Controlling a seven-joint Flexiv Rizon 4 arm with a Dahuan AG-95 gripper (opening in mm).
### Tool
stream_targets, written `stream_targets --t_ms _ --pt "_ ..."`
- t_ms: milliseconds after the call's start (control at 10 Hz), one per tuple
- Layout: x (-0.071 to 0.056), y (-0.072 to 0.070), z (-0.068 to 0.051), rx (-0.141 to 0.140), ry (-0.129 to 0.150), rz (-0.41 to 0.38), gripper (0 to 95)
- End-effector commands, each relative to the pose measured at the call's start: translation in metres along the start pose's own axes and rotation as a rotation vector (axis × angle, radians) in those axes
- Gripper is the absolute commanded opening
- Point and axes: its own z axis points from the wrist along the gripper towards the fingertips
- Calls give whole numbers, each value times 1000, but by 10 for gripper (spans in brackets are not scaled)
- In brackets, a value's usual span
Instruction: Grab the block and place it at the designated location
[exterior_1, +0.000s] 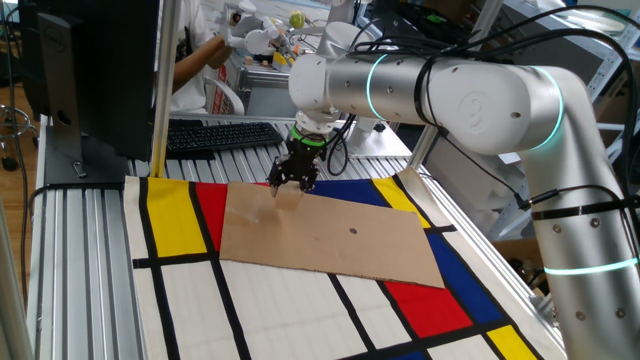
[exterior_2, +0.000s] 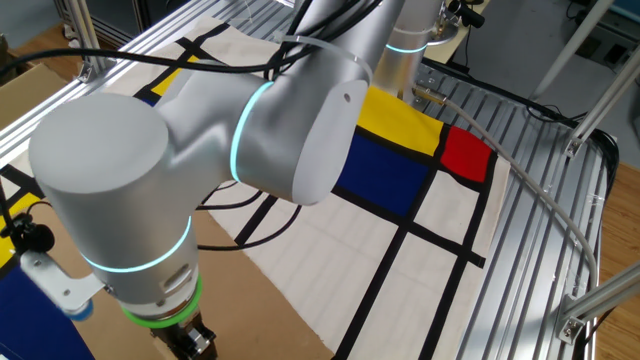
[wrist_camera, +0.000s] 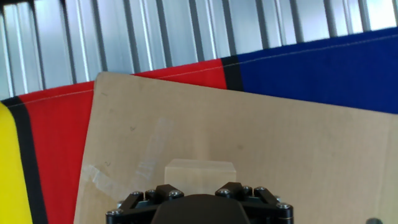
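The block (wrist_camera: 200, 172), a small pale tan cube, sits on the brown cardboard sheet (wrist_camera: 298, 155) near its corner, beside some clear tape marks. In the hand view it lies straight ahead of my gripper (wrist_camera: 199, 194), and the black fingers (wrist_camera: 163, 191) hide its lower part. In one fixed view my gripper (exterior_1: 291, 184) hangs low over the cardboard's (exterior_1: 320, 235) far left corner and the block shows between its fingers. I cannot tell whether the jaws touch the block. The other fixed view shows the arm, the cloth and part of the cardboard.
The cardboard lies on a cloth of red, yellow, blue and white panels (exterior_1: 180, 215) with black lines. A small dark dot (exterior_1: 353, 231) marks the cardboard's middle. A keyboard (exterior_1: 222, 135) and a monitor (exterior_1: 85, 70) stand behind the cloth. Ribbed aluminium table (exterior_1: 80, 260) surrounds it.
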Motion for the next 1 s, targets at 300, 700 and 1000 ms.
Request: stream_targets --t_ms 300,700,1000 --pt "-3 0 2 0 -4 12 0" --pt "-2 0 2 4 -4 22 0" --pt "-2 0 2 18 -7 29 0"
